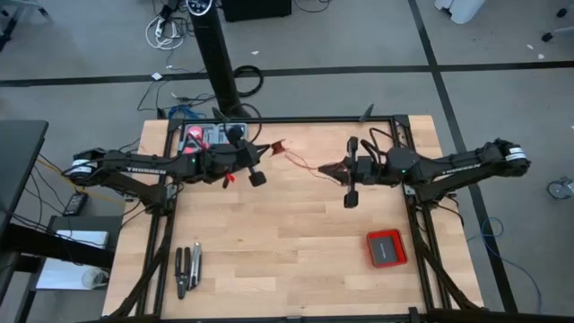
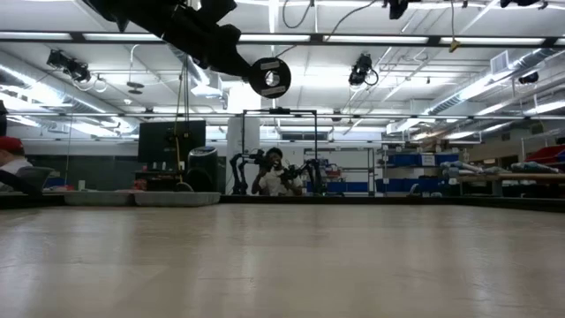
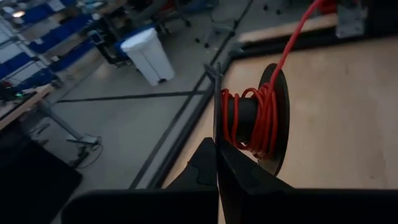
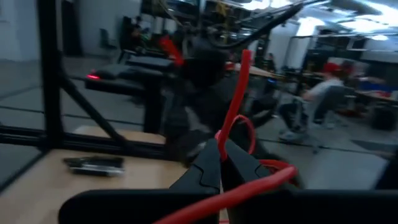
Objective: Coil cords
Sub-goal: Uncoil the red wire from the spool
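Left wrist view: my left gripper [image 3: 217, 146] clamps the spool's [image 3: 252, 118] flange; my right gripper [image 4: 221, 152] pinches the red wire [image 4: 235, 106], light and limp, best held close to my fingertips

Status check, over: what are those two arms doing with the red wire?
Left gripper shut on spool, partly wound. Right gripper shut on red wire. Both above the table. Nothing in the way.
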You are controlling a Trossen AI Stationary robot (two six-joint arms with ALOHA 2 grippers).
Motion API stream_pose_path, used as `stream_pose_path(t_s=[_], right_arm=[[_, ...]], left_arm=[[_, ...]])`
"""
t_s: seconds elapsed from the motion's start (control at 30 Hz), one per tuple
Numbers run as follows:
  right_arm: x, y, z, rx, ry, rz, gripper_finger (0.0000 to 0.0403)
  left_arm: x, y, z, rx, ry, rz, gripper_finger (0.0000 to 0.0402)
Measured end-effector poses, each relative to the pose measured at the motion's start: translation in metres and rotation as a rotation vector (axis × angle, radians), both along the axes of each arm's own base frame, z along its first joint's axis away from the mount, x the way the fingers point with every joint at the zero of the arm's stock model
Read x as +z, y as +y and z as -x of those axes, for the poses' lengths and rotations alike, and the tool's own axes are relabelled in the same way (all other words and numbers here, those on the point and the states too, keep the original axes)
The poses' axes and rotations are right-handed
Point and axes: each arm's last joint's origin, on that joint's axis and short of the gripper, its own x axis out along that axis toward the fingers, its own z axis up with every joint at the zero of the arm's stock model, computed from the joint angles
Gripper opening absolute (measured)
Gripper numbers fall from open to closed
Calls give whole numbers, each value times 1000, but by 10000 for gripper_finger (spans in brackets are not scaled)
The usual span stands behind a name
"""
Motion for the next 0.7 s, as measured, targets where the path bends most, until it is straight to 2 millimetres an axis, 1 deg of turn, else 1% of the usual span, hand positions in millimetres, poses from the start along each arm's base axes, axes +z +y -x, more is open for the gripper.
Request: stream_pose_path(t_s=[0.07, 0.17, 0.33, 0.47, 0.57, 0.7], right_arm=[[-4, 1, -5, 32, 7, -17, 0], [-11, 3, -14, 20, 22, -48, 0], [-22, 6, -23, -139, 66, 2, 0], [-23, 11, -22, -210, 98, 129, 0], [-19, 15, -18, -258, 103, 200, 2], [-17, 20, -13, -283, 111, 238, 22]], left_arm=[[2, 3, 0, 9, -19, -4, 0], [3, 5, 0, 7, -31, -4, 0], [2, 1, -4, -214, -8, -15, 0], [-1, -2, -6, -323, 21, -17, 0], [-4, -2, -5, -330, 55, -13, 0], [-7, 0, -3, -254, 97, -23, 0]])
